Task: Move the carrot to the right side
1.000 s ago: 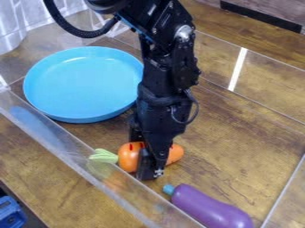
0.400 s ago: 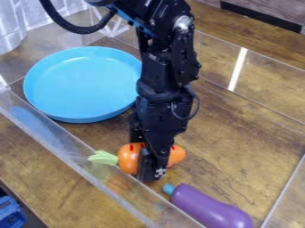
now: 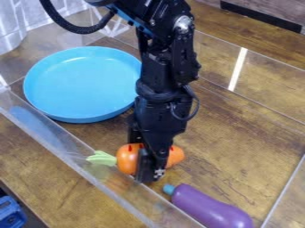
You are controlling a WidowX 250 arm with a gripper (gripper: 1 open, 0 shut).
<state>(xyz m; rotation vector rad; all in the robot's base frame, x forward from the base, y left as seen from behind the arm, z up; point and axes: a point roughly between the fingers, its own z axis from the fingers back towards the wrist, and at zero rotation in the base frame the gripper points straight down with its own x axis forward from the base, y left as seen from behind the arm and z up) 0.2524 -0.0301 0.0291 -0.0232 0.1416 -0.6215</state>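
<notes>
Pointing straight down, my black robot gripper (image 3: 152, 167) sits low, right on the small orange plastic toy carrot (image 3: 128, 158). Its jaws are squeezed tight on the carrot's middle. I can see orange peeking out on both sides of the black fingers (image 3: 148, 169), so the carrot lies across the grip. The fat orange part sticks out to the left of my gripper, and a smaller orange bit shows on its right side. The carrot's light green leafy top (image 3: 100, 158) pokes out even more to the left.

I cannot tell if the carrot is touching the brown wooden table (image 3: 244, 147) or is just above it.

Up and to the left of my gripper, behind it, is a big round light blue plate (image 3: 71, 85). It is near the arm but it does not touch the carrot.

Down and to the right of my gripper, close by, lies a shiny purple toy eggplant with a little teal cap (image 3: 210, 209). It is apart from the carrot.

A clear plastic wall (image 3: 48, 134) runs around the table. Its front edge passes just beside the carrot's green top.
</notes>
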